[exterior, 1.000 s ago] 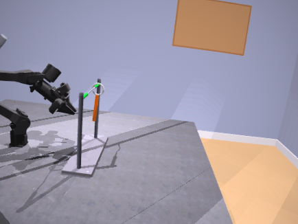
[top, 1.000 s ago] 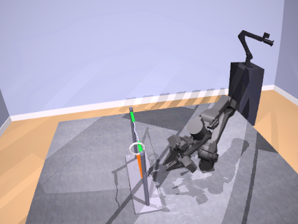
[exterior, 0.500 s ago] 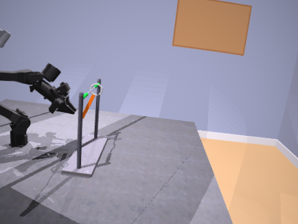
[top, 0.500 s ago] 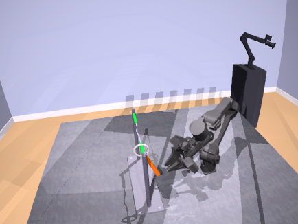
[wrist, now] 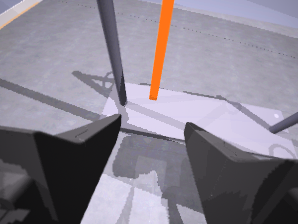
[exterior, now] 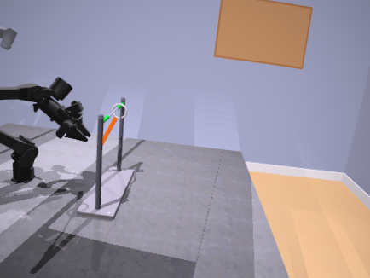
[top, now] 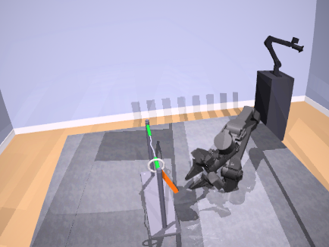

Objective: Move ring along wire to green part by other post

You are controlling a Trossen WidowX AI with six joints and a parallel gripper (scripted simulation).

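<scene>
The ring (top: 148,165) (exterior: 127,111) hangs around the green part (top: 157,163) at the post (top: 161,201) (exterior: 121,145) nearest the top camera. Its orange handle (top: 170,182) (exterior: 109,130) (wrist: 161,52) slants down toward the arm. The thin grey wire (top: 151,145) leads to the other green part (top: 148,130) (exterior: 106,118) at the other post (exterior: 99,170). My gripper (top: 188,183) (exterior: 89,138) (wrist: 153,123) is open and empty, a short way back from the handle's lower end. In the wrist view the handle stands beyond the gap between the fingertips. The ring is out of the wrist view.
Both posts stand on a pale base plate (top: 151,212) (exterior: 115,192) (wrist: 240,117). In the wrist view one post (wrist: 110,45) is just left of the handle and the other (wrist: 285,124) is at the right edge. A dark pedestal (top: 273,102) stands behind the arm.
</scene>
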